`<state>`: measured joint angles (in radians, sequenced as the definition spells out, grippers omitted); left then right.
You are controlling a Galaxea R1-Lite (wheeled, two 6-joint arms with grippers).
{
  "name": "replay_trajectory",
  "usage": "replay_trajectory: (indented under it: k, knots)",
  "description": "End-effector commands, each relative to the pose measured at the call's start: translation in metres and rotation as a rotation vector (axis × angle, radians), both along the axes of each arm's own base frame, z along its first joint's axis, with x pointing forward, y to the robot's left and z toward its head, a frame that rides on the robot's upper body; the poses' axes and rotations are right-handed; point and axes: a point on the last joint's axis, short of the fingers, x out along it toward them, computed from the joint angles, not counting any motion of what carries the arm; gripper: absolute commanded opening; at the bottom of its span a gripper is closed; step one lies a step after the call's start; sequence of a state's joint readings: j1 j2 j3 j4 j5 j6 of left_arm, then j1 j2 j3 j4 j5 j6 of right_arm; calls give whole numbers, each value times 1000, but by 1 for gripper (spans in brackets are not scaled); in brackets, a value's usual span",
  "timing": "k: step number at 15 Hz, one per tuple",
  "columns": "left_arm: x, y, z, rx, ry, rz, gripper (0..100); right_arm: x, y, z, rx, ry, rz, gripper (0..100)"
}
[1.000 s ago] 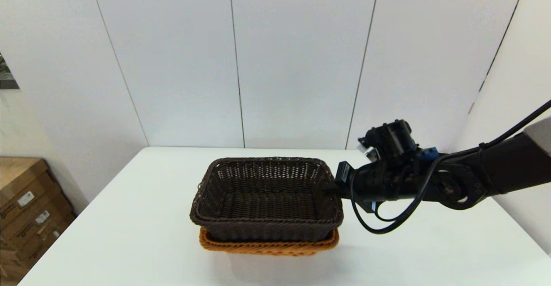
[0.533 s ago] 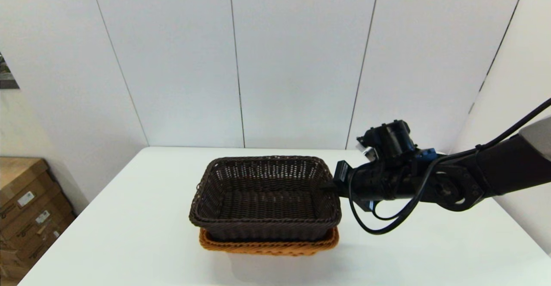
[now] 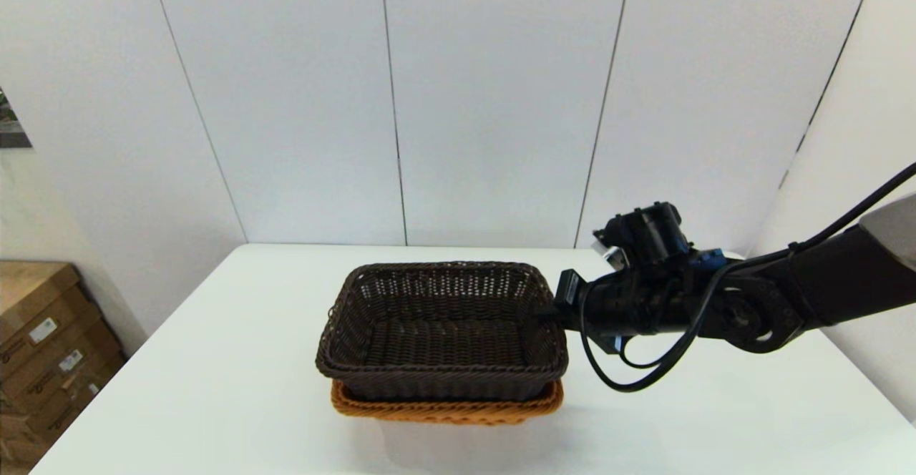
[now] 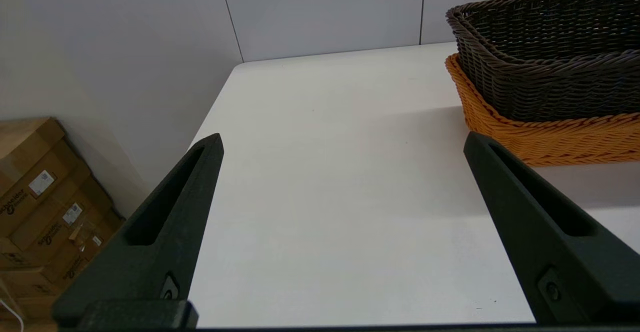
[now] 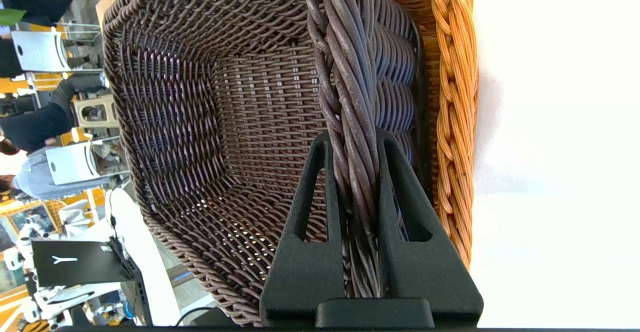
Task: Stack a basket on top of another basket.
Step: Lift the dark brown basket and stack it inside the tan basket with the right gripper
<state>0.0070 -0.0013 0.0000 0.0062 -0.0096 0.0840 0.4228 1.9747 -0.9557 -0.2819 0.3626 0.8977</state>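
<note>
Head view, nearest to farthest: the white table (image 3: pixel 215 389) carries the orange-tan basket (image 3: pixel 444 409) near its front middle; only the rim and upper wall of this basket show on the front side; the dark brown basket (image 3: pixel 441 332) sits nested inside it, its braided rim standing above the orange-tan rim; the right gripper (image 3: pixel 547 312) reaches in from the right side and meets the right-hand rim of the dark brown basket; the wall panels (image 3: pixel 494 103) stand behind the table. Right wrist view: both black fingers (image 5: pixel 310 222) are pressed against the braided rim of the dark brown basket, one inside the wall and one outside, pinching the rim between them; the orange-tan rim runs just beside the outer finger. Left wrist view: the left gripper (image 4: pixel 342 144) hangs over bare table well apart from both baskets, fingers spread wide and holding nothing; cardboard boxes (image 4: pixel 40 197) lie on the floor beside the table.
</note>
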Motion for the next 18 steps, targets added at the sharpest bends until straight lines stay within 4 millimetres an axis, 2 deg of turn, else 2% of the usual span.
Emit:
replay_trajectory:
  k: [1, 14, 15, 18]
  knots:
    - [0, 0, 0, 0, 1, -1, 100, 0, 0, -1, 1, 3, -2, 0]
    - [0, 0, 0, 0, 1, -1, 100, -3, -1, -3, -30, -22, 29, 0]
    - [0, 0, 0, 0, 1, 1, 100, -3, 0, -4, -36, -19, 28, 100]
    - [0, 0, 0, 0, 1, 1, 100, -4, 0, -3, -32, -18, 28, 100]
